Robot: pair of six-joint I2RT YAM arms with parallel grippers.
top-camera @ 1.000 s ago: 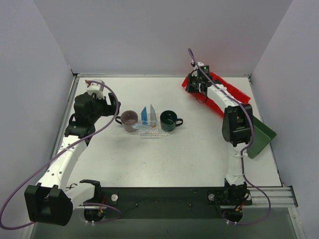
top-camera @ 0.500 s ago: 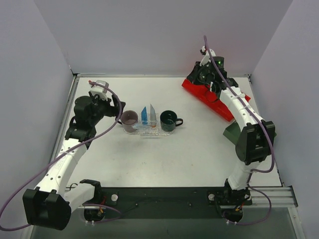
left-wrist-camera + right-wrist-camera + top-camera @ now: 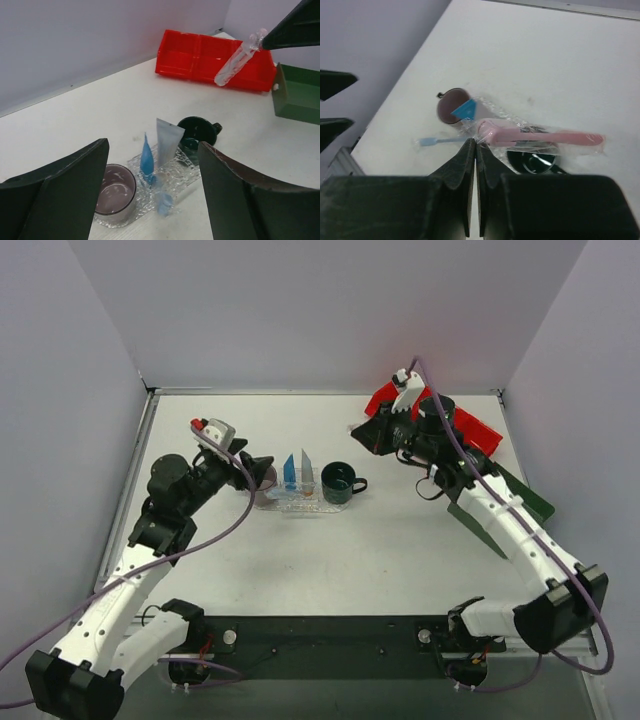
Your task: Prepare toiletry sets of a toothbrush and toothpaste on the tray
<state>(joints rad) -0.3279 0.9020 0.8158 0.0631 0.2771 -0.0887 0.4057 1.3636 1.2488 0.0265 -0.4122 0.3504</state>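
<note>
- Now: right pincer (image 3: 476, 144) is closed on the wrapper end of a pink toothbrush (image 3: 540, 137), aloft right of centre in the top view, likely bound for the tray (image 3: 186, 174).
- Tray sits mid-frame on the table; blue tube (image 3: 146, 160) and white tube (image 3: 166, 140) stand upright on it.
- Left pincer (image 3: 258, 472) is open and empty near the cup (image 3: 115, 192), probably waiting clear of the drop.

Bright, even, diffuse light from overhead fills every view, leaving the white worktop (image 3: 400, 540) with only faint, soft-edged shadows. The left hand (image 3: 152, 150) looms dark and slightly soft-edged against sharper things beyond it; just ahead of the right hand (image 3: 474, 147), the wrapped toothbrush (image 3: 540, 137) is mildly blurred, its film glinting.
</note>
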